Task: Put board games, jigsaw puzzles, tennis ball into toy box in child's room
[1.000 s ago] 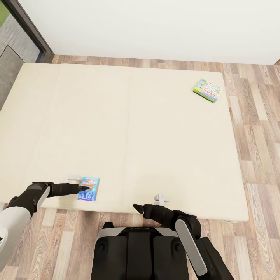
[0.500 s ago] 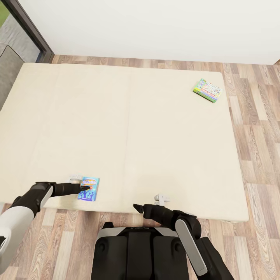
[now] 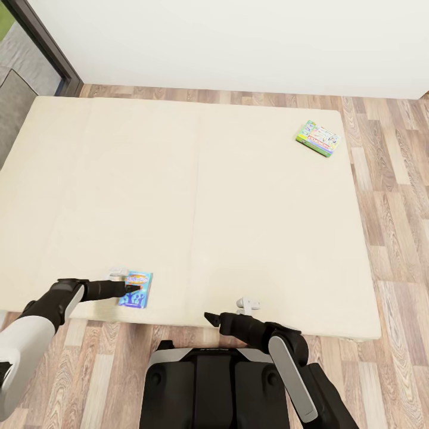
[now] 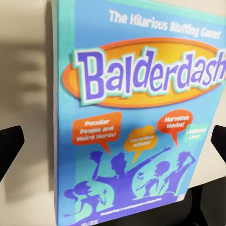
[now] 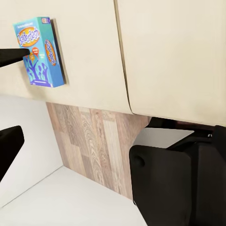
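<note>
Low wide bed with plain beige mattress (image 3: 196, 202) across most of the head view, on a wood-plank floor (image 3: 393, 238) with a white wall (image 3: 238, 42) behind and a dark-framed window (image 3: 42, 53) at the far left corner. Thin flat blue board game box with a "Balderdash" cartoon lid (image 3: 135, 289) flat on the mattress near the front edge, toward the left side; same lid close up in the left wrist view (image 4: 141, 117), and small in the right wrist view (image 5: 38, 52), just inside the mattress edge above the floor planks. Left claw (image 3: 132, 288) reaching in low from the left over that blue box, black fingertips (image 4: 10, 148) spread wide at either side of the lid, not pinching it; contact with the lid not clear. Second thin flat board game box, pastel lid with a green edge (image 3: 318, 137), far off near the back right corner of the mattress, well apart from the blue one. Right claw (image 3: 210, 317) hanging at the front edge of the bed ahead of the dark robot base (image 3: 214, 387), holding nothing; one black fingertip (image 5: 9, 150) near a frame edge of the right wrist view and the other at the opposite edge, so spread apart. Small white fitting (image 3: 246, 305) on the right arm's wrist, seen over the mattress edge.
</note>
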Controlling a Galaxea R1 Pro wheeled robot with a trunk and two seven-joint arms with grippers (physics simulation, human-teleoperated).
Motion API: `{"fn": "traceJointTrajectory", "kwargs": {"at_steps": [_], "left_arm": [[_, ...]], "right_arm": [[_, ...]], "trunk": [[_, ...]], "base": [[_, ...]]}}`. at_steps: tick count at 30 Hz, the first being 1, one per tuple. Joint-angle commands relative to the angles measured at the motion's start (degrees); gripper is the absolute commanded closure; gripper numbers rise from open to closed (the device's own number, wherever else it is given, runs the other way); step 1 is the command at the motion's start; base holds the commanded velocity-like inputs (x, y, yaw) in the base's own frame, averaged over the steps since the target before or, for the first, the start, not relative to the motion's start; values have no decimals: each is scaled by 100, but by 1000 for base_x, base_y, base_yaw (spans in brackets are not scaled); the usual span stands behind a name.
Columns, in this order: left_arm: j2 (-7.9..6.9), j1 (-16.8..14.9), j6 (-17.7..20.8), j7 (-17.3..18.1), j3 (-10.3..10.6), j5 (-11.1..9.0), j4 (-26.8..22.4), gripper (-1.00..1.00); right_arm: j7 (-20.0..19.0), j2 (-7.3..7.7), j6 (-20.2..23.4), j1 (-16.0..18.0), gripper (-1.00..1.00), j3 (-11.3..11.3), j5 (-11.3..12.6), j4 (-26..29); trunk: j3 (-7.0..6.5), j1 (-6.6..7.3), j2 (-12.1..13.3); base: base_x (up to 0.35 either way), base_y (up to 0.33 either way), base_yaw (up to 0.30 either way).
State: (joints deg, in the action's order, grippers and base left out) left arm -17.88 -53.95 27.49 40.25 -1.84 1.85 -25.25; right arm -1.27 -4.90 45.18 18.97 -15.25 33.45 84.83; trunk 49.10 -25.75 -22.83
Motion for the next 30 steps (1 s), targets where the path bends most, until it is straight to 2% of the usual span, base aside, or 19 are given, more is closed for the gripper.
{"fn": "traceJointTrajectory", "kwargs": {"at_steps": [1, 18, 30], "left_arm": [[3, -1, 37, 27, -20, 19, -6, -100], [24, -1, 28, 27, -21, 10, -6, -100], [38, -3, 28, 27, -19, 11, -6, -100]], "right_arm": [[-13, -2, 29, 2, -100, 6, -13, 5], [-13, 3, 34, 2, -100, 13, -5, 7], [-13, 6, 33, 2, -100, 13, -5, 7]], "trunk": [[6, -3, -9], [6, -3, -9], [6, -3, -9]], "base": [[0, 0, 0], [0, -4, 0], [0, -124, 0]]}}
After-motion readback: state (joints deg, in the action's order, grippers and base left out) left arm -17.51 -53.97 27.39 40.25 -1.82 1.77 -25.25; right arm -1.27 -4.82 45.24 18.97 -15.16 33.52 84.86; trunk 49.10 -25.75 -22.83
